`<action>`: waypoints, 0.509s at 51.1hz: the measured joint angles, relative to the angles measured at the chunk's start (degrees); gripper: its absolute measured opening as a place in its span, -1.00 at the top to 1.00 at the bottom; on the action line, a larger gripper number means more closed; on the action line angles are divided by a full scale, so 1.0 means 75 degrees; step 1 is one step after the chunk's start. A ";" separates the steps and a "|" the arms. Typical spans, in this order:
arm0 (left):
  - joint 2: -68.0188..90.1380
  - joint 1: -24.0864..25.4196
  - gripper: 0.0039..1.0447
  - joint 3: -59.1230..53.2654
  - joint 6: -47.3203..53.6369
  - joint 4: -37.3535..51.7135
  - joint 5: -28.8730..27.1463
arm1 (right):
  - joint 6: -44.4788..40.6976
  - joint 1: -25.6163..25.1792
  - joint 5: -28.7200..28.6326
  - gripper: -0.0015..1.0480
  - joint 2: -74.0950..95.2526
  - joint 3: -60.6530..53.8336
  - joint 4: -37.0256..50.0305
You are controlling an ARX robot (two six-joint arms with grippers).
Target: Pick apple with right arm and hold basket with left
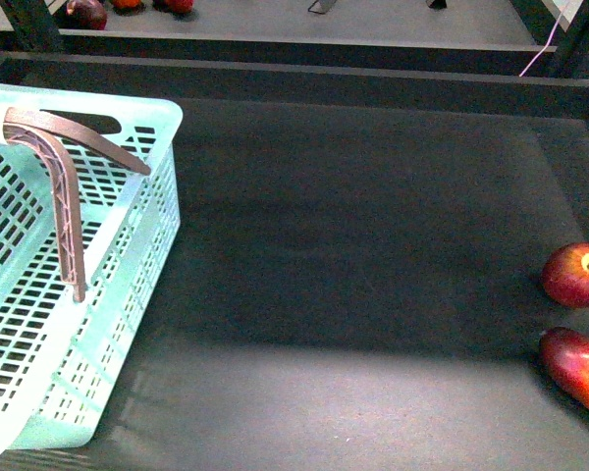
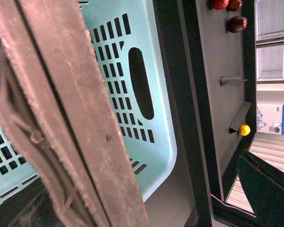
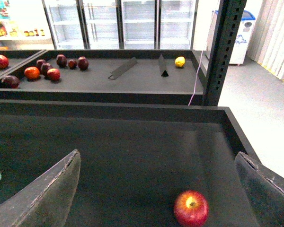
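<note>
Apple [image 1: 576,275] sat near the right edge of the worktop [image 1: 353,245], just beside an elongated red fruit [image 1: 579,368], well apart from the basket [image 1: 128,255], the right end effector [image 3: 157,156] spread wide near it (whether the left end effector gripped anything, I couldn't tell).

**Dim bench, bright edges**

In the front view a pale band of light crosses the dark bench [image 1: 353,245], and the near corner of the basket [image 1: 79,294] burns out to white. The brown handle [image 2: 71,118] fills the left wrist view, blurred. The right arm's fingers [image 3: 47,194] look soft, and the lit fridges [image 3: 132,21] behind them glare.
</note>
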 joint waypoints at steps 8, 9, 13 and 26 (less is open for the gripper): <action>0.0323 0.0000 -0.87 0.0291 -0.0017 -0.0067 -0.0061 | 0.0000 0.0000 -0.0003 -0.83 0.0000 0.0000 -0.0003; 0.0341 0.0000 -0.87 0.0312 -0.0020 -0.0079 -0.0058 | 0.0000 0.0000 0.0000 -0.83 0.0000 0.0000 0.0000; 0.0484 0.0000 -0.87 0.0434 -0.0020 -0.0128 -0.0082 | 0.0000 0.0000 0.0000 -0.83 0.0000 0.0000 -0.0003; 0.0761 0.0000 -0.87 0.0720 -0.0017 -0.0335 -0.0152 | 0.0000 0.0000 -0.0003 -0.83 0.0000 0.0000 -0.0003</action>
